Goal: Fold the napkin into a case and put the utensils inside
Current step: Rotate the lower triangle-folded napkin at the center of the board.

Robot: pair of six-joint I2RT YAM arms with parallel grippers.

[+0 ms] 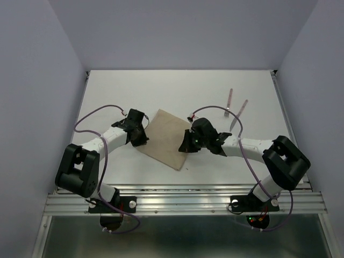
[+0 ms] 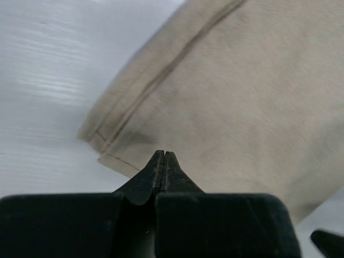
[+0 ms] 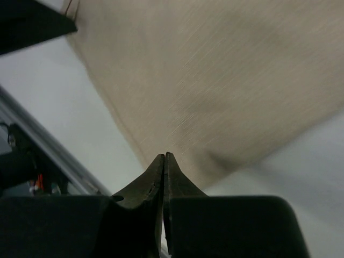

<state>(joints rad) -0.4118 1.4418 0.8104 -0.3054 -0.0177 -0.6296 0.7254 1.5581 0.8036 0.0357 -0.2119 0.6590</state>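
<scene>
- Napkin point(image 1: 164, 138): is lying flat on the counter point(image 1: 118, 91) as a tan, four-sided sheet turned cornerwise. In the left wrist view two hemmed edges are showing one over the other at a corner, so at least one fold appears to be made.
- Case: is not yet showing. The cloth is far wider than a narrow pouch, so further folds are judged to be outstanding.
- Utensils point(image 1: 230, 99): two slim pieces with pinkish handles and silver ends are lying side by side on the bare counter, well apart from the napkin, beyond its far right side. Neither is lying inside any cloth, so the insertion step is waiting.
- Progress: is judged early, with folding partly done and placing not begun.
- Left jaws: are standing closed, tips together, at the napkin's left edge just beside that layered corner. No cloth is visibly pinched between them.
- Right jaws: are standing closed, tips meeting at the napkin's near right edge. Whether they are touching the cloth cannot be told.
</scene>
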